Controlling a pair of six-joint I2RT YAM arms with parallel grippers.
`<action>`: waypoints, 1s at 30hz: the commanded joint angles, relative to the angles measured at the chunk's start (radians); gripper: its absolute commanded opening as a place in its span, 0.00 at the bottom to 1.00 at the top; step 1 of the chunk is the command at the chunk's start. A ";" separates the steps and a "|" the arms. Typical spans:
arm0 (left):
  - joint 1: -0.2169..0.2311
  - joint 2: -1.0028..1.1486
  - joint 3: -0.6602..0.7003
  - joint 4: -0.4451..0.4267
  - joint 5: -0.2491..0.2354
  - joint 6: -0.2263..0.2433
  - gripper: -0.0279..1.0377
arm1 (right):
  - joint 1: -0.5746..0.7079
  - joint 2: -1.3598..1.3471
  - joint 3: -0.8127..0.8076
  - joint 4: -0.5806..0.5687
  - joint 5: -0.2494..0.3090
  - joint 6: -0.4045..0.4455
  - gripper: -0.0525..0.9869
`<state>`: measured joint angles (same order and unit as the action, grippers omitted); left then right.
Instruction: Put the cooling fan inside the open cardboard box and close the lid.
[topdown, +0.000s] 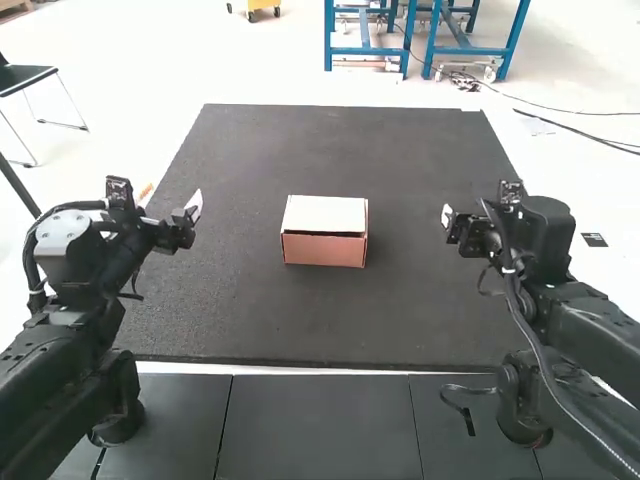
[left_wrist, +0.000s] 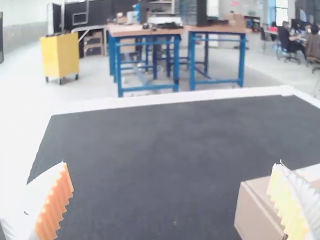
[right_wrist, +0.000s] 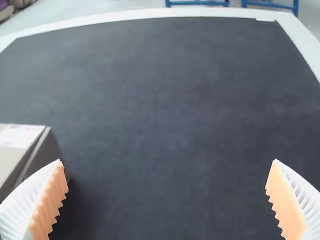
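A small cardboard box (topdown: 325, 231) sits in the middle of the black mat (topdown: 300, 140) with its lid lying flat and shut on top. I see no cooling fan on the mat. My left gripper (topdown: 170, 202) hovers open at the mat's left edge, well away from the box. In the left wrist view its ribbed, orange-padded fingers (left_wrist: 50, 207) stand wide apart, with a corner of the box (left_wrist: 255, 212) beside one of them. My right gripper (topdown: 478, 207) hangs open near the mat's right edge, empty. The right wrist view has the box (right_wrist: 20, 150) beside one finger.
The black mat covers most of the table, with bare room all around the box. Beyond the mat's far edge is pale floor, with blue table frames (left_wrist: 150, 55) and a yellow cart (left_wrist: 60, 55) standing on it.
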<state>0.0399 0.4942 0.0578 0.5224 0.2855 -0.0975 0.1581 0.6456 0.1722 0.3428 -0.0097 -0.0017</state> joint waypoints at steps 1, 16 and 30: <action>-0.002 -0.048 -0.059 0.025 0.044 0.012 0.88 | 0.008 -0.069 0.007 0.002 -0.001 0.016 0.92; -0.021 -0.405 -0.061 -0.254 0.055 0.042 0.92 | 0.023 -0.366 -0.168 -0.042 -0.052 -0.024 0.92; -0.032 -0.496 -0.059 -0.440 0.053 0.079 0.93 | -0.058 -0.646 -0.172 -0.341 -0.081 -0.107 0.92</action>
<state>0.0128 0.0071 0.0055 0.0910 0.3336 -0.0372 0.1070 0.0078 0.0036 0.0086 -0.1265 -0.0738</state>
